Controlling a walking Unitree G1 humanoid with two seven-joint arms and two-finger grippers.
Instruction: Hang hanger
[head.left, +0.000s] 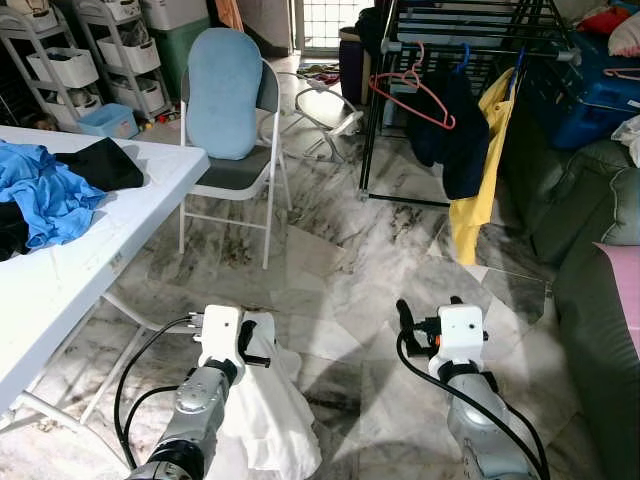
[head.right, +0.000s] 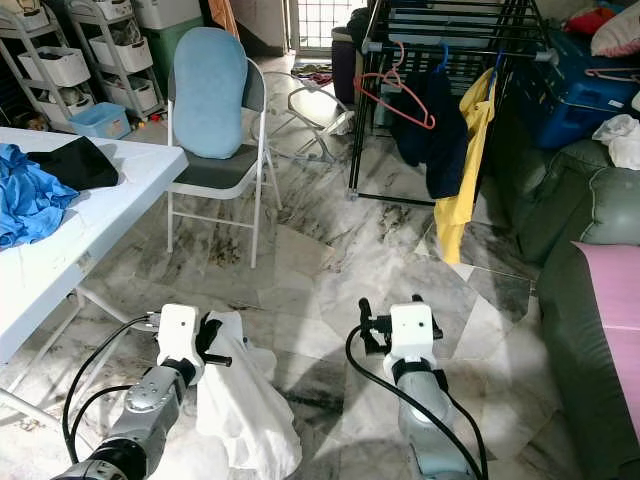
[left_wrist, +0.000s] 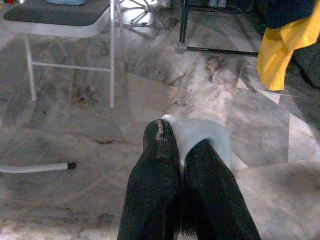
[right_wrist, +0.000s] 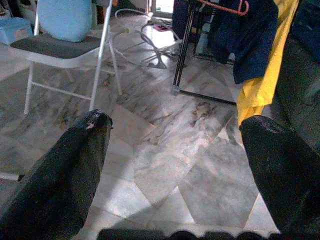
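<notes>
- Between the fingers of the left claw (head.left: 258, 347), clamped tight, hangs a white garment (head.left: 270, 420); the left wrist view shows a pale rounded piece (left_wrist: 205, 140) pinched at the fingertips, which may be the hanger's hook or the cloth's edge, I cannot tell which.
- Level with it on the other side, the right claw (head.left: 428, 312) is held up with its fingers spread wide apart and nothing between them.
- Beyond the left claw and off to its outer side, a white counter (head.left: 90, 250) carries blue clothes (head.left: 45, 195) and a black piece (head.left: 100, 165).
- Farther ahead of that claw stands a folding chair (head.left: 232, 150) with a blue cushion.
- Well ahead of the right claw stands a dark drying rack (head.left: 450, 45) over the marble floor (head.left: 340, 270), with a red hanger (head.left: 415, 90), a navy garment (head.left: 455, 135) and a yellow one (head.left: 480, 190) already on its rail.
- Judging by this, the carry is under way, with the hanging not yet begun.
- Next, the robot would need to walk nearer the rack, lift the left claw to the rail, and hook the load on a free stretch.
</notes>
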